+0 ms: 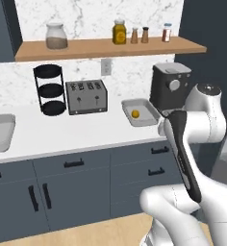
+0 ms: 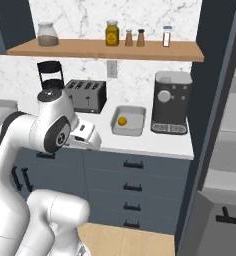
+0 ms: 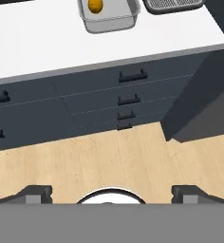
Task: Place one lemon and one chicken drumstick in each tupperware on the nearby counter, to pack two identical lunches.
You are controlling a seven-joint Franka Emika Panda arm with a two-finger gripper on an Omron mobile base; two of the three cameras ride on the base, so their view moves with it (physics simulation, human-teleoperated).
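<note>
One yellow lemon [image 1: 135, 114] sits in a shallow grey tupperware [image 1: 152, 116] on the white table [image 1: 62, 129], centre-right of the left base frame, between toaster [image 1: 86, 96] and coffee machine [image 1: 169, 85]. In the hand view the gripper [image 3: 112, 193] fingers [image 3: 37, 193] are spread wide, released, tips in view near the bottom edge; tupperware cropped at top.

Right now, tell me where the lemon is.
The lemon lies inside the tupperware on the counter, between the toaster and the coffee machine.
</note>
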